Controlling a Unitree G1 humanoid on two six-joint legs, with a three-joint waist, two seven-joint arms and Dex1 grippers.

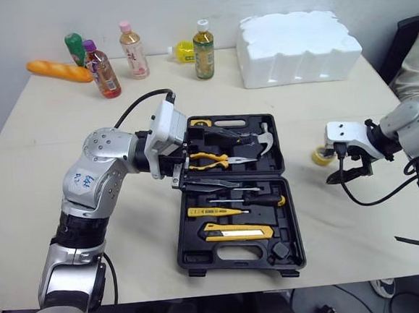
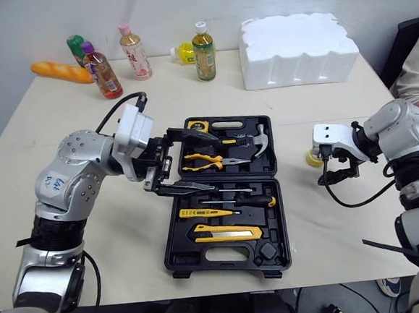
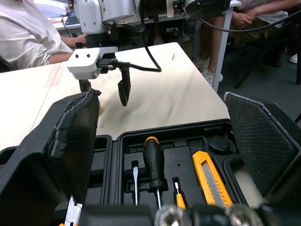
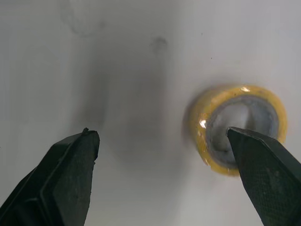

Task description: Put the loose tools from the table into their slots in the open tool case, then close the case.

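Yellow tape roll (image 4: 197,132) lying on tabletop (image 1: 48,140) beside open tool case (image 1: 232,254), right gripper (image 4: 164,174) hovering spread above it, left gripper (image 2: 186,160) gaping over the case.

- A white foam block (image 1: 297,47) with a lumpy top sits at the far side; the 6 things below form a row running left from it.
- A white-capped bottle (image 1: 203,50) with a green label stands upright, nearest to the foam block on its left.
- A yellow bottle (image 1: 181,52) lies on its side, 1 place further left of the block.
- A pink-capped bottle (image 1: 134,51) stands well left of the block.
- A purple-capped bottle (image 1: 102,69) of red drink stands further left again, with a green bottle (image 1: 75,49) just behind it.
- A bread loaf (image 1: 59,70) lies farthest left of the block.
- A person's pale sleeve (image 1: 414,68) shows to the right of the block.
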